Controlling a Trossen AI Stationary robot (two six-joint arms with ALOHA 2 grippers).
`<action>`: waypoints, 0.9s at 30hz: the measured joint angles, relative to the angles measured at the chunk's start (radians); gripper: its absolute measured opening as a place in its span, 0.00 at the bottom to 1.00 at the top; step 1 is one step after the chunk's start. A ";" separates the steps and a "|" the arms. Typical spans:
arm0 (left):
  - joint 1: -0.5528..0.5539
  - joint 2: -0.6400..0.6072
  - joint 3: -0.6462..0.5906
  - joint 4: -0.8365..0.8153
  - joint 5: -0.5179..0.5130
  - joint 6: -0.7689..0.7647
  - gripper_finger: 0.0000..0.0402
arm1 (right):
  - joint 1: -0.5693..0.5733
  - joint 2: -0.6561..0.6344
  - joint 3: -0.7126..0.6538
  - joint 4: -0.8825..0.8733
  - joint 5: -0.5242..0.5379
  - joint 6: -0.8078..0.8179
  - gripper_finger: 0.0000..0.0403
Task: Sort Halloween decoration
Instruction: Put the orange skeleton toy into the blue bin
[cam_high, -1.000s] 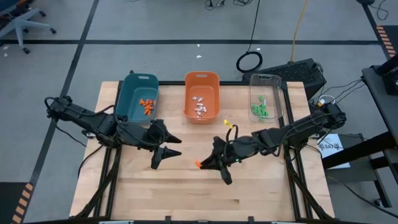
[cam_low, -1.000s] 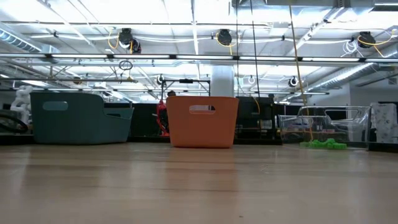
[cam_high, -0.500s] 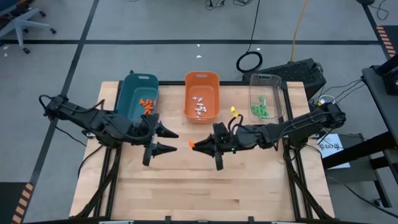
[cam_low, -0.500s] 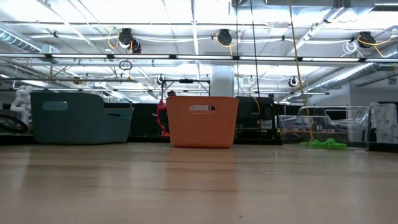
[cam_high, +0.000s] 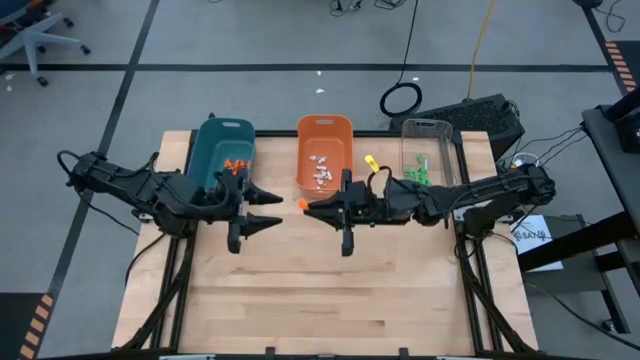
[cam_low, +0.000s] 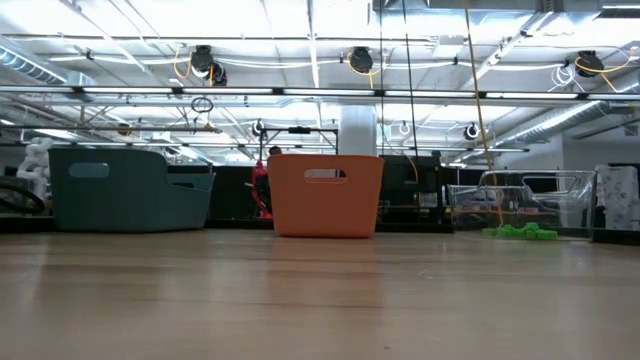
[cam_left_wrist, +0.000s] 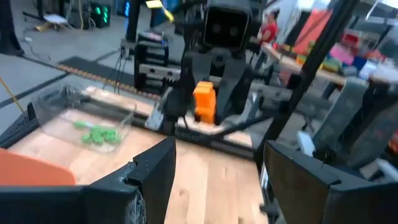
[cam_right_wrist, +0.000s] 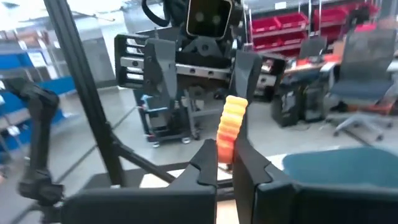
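My right gripper (cam_high: 308, 206) is above the middle of the table, shut on a small ribbed orange trinket (cam_high: 302, 205), which also shows in the right wrist view (cam_right_wrist: 232, 115) and the left wrist view (cam_left_wrist: 204, 102). My left gripper (cam_high: 277, 207) faces it from the table's left, open, a short gap away and touching nothing. More orange trinkets (cam_high: 235, 167) lie in the teal bin (cam_high: 213, 158). White ones (cam_high: 321, 170) lie in the orange bin (cam_high: 340, 135), and green ones (cam_high: 417, 177) in the clear bin (cam_high: 443, 150). My right gripper pinches the orange trinket by its one end (cam_right_wrist: 225, 142) between the two fingertips (cam_right_wrist: 208, 155). The fingers lie about level and point toward the table's left. The rest of the trinket sticks out past the fingertips, lifted clear of the table.
The three bins stand in a row along the table's far edge; in the low view they show as teal (cam_low: 125, 190), orange (cam_low: 325, 195) and clear (cam_low: 520, 205). Bare wood (cam_high: 320, 300) stretches from the grippers to the near edge.
My right gripper has carried the orange trinket toward the table's far edge and slightly left, staying shut on it. My left gripper, still open, has also moved toward the far edge. The two now face each other just in front of the bins.
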 joint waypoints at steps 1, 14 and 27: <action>0.000 0.000 0.000 0.019 -0.009 0.001 0.60 | -0.007 0.000 0.010 -0.012 -0.001 -0.020 0.00; 0.040 0.005 0.000 0.150 -0.110 0.084 0.60 | -0.058 0.000 0.056 -0.056 -0.059 -0.072 0.00; 0.110 0.079 0.000 0.215 0.028 0.130 0.60 | -0.068 0.000 0.056 -0.050 -0.082 -0.074 0.01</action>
